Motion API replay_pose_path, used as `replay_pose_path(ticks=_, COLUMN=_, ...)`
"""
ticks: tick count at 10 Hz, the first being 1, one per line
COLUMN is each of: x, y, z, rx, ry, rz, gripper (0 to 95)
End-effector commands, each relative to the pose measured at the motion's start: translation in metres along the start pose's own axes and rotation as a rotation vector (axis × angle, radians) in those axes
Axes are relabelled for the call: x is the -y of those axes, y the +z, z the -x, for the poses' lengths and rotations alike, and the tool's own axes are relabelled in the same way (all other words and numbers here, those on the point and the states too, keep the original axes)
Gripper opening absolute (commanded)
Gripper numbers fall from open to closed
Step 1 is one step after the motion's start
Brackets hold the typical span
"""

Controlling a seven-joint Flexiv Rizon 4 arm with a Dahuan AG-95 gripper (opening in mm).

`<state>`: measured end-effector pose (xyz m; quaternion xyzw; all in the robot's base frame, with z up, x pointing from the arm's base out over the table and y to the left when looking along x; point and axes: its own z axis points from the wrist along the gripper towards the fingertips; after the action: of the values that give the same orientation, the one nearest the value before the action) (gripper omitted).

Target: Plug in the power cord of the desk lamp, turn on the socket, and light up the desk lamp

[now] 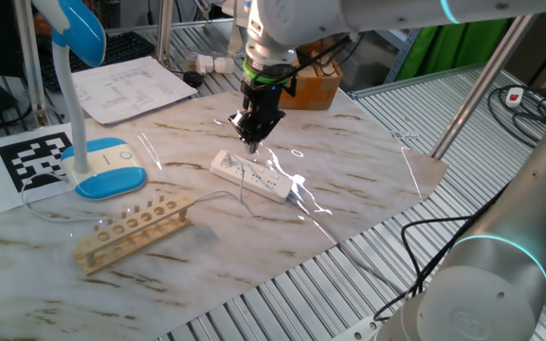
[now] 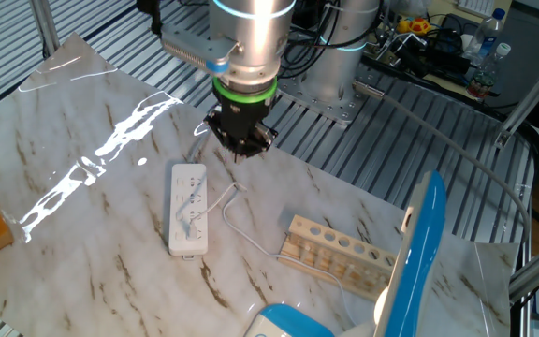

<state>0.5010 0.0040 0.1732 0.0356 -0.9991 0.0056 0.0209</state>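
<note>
Gripper (image 1: 252,142) closed and empty above the socket (image 1: 251,175)

The fingers are seen pressed together with nothing held between them, pointing straight down well above the socket (image 2: 188,208); the tips do not touch it; the socket is laid flat on the marble-patterned table (image 1: 349,170), and the power cord (image 2: 237,223) is seen running from the strip's outlets in a loop toward the wooden rack (image 1: 133,230); the rack (image 2: 340,255) is placed between the socket and the desk lamp (image 1: 93,142); the lamp's blue base is set beside a printed marker sheet (image 1: 36,156)
</note>
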Motion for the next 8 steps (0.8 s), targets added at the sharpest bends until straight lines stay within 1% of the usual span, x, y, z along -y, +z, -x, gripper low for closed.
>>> replay_pose_path(ticks=1, x=0.0008, y=0.0016, z=0.0030, rx=0.004, ry=-0.049, rz=0.021, gripper=0.0)
replay_pose_path(ticks=2, x=0.0008, y=0.0018, z=0.0030, rx=0.003, ry=-0.068, rz=0.030, gripper=19.0)
replay_pose_path(ticks=4, x=0.0006, y=0.0031, z=0.0032, rx=-0.008, ry=-0.094, rz=0.036, gripper=19.0)
replay_pose_path(ticks=5, x=0.0006, y=0.0031, z=0.0032, rx=-0.019, ry=-0.109, rz=0.043, gripper=19.0)
replay_pose_path(ticks=6, x=0.0006, y=0.0031, z=0.0032, rx=-0.023, ry=-0.113, rz=0.049, gripper=19.0)
replay_pose_path(ticks=8, x=0.0006, y=0.0031, z=0.0032, rx=-0.026, ry=-0.119, rz=0.047, gripper=19.0)
